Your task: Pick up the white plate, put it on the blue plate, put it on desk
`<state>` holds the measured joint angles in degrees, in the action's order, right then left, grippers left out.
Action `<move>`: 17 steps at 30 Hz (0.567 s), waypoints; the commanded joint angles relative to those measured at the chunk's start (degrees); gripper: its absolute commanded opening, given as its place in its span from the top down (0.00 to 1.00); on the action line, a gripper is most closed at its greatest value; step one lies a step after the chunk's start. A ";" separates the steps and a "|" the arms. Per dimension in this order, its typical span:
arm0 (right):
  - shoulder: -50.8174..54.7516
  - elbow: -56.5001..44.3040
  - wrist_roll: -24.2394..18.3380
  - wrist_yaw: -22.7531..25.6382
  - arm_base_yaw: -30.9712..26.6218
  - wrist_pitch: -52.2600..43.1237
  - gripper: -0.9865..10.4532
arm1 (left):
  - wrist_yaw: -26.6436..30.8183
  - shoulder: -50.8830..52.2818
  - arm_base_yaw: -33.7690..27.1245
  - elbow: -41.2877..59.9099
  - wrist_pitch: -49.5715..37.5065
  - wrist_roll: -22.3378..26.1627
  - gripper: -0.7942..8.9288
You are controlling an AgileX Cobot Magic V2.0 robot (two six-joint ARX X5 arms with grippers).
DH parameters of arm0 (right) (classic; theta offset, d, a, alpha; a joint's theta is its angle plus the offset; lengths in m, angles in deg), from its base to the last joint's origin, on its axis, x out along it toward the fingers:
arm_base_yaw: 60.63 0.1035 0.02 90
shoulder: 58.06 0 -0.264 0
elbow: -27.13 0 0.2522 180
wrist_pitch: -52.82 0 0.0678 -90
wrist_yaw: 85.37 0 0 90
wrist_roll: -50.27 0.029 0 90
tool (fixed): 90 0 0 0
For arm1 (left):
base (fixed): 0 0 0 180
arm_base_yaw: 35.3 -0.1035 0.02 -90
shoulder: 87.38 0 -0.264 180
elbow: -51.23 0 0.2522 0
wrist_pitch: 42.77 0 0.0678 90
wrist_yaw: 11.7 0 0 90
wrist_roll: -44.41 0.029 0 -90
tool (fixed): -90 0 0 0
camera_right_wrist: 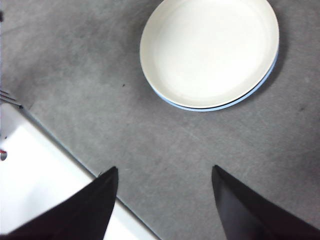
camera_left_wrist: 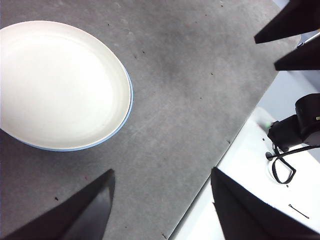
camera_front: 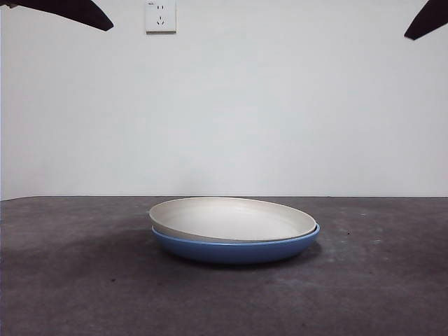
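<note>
Stacking looks finished: the white plate [camera_front: 234, 218] sits inside the blue plate [camera_front: 236, 248], a little below the centre of the front frame, tilted so that its left rim stands higher than its right. In the left wrist view only a thin blue edge [camera_left_wrist: 129, 107] shows around the white plate [camera_left_wrist: 60, 82], at the upper left of that frame; in the right wrist view the pair lies at the upper right, white [camera_right_wrist: 209, 52] over blue [camera_right_wrist: 220, 107].

No step seems to be left, as both plates already rest on the desk [camera_front: 70, 280]; I judge that the white plate need not be lifted off again.

Both arms are high and apart from the plates, the right one still moving. The left gripper [camera_left_wrist: 160, 200] has its jaws spread wide with nothing between them, and the right gripper [camera_right_wrist: 165, 197] is the same.

The desk is dark grey, mottled, with small specks. Behind it stands a plain white wall [camera_front: 280, 105] with a socket [camera_front: 160, 16] at the upper left of the front frame. Beside the desk edge, a white surface [camera_left_wrist: 250, 175] with a black cable [camera_left_wrist: 282, 165] shows at the right of the left wrist frame.
</note>
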<state>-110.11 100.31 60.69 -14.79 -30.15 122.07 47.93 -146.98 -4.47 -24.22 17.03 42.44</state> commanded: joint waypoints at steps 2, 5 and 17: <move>0.00 0.52 -0.85 0.09 0.92 0.26 0.65 | -0.33 -0.33 0.42 -0.59 -0.37 0.85 0.60; 0.00 0.52 -0.85 0.13 0.94 0.24 0.65 | -0.33 -0.33 0.42 -0.59 -0.26 0.85 0.60; 0.00 0.52 -0.92 0.11 0.94 0.74 0.79 | -0.33 -0.33 0.42 -0.59 -0.11 0.85 0.76</move>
<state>-109.74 100.31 60.56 -14.73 -29.60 122.90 47.93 -146.98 -4.47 -24.22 17.12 42.44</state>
